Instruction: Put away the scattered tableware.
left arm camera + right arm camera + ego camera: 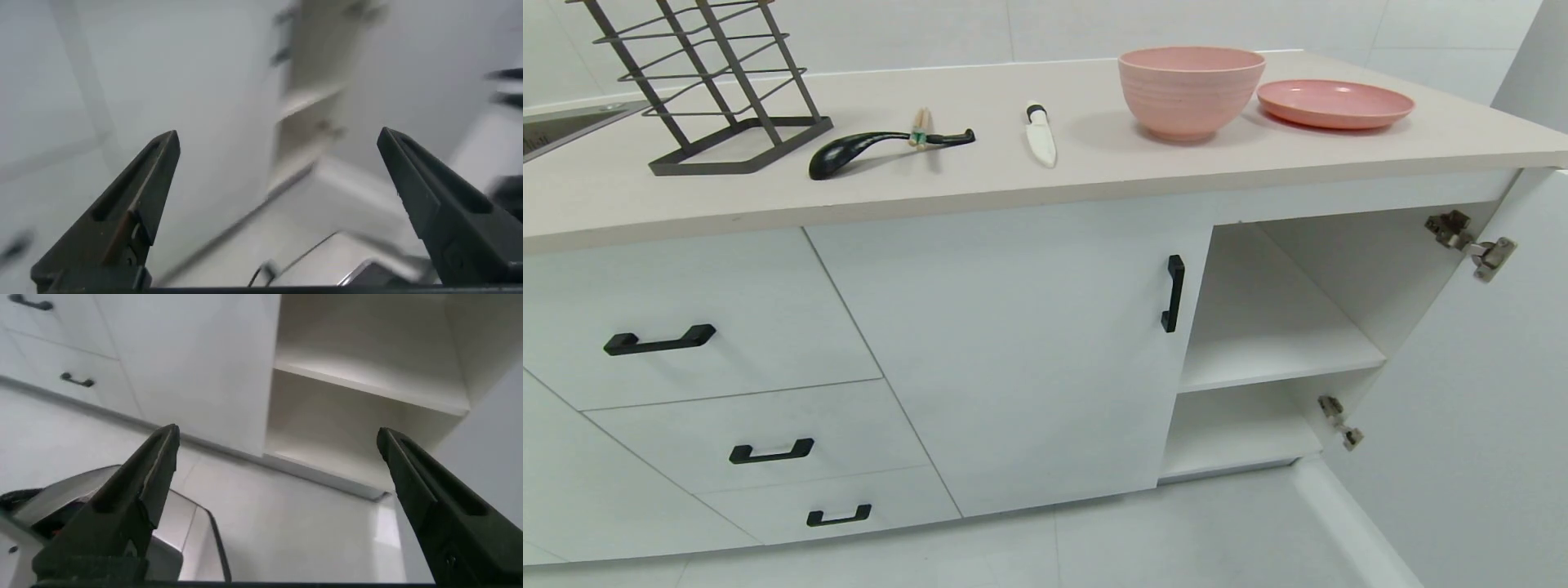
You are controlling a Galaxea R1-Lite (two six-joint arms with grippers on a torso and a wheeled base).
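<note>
All the tableware lies on the table (pixel 1094 175): a pink bowl (pixel 1191 90) and a pink plate (pixel 1334 103) at the far right, just beside each other. Left of them are a white knife (pixel 1040 135), a pair of chopsticks (pixel 921 128) and a black spoon (pixel 866 149), whose handle touches the chopsticks. A wire rack (pixel 715 90) stands at the far left.

Below on the right, the cupboard door (pixel 1486 392) is open, baring a shelf (pixel 1274 343); the drawers (pixel 727 327) are shut. The left hand (pixel 278 137) and right hand (pixel 278 433) are low before the cupboard, fingers apart, holding nothing.

Nothing seems put away yet. The next move likely calls for raising an arm to the bowl or plate, then carrying it to the shelf.
</note>
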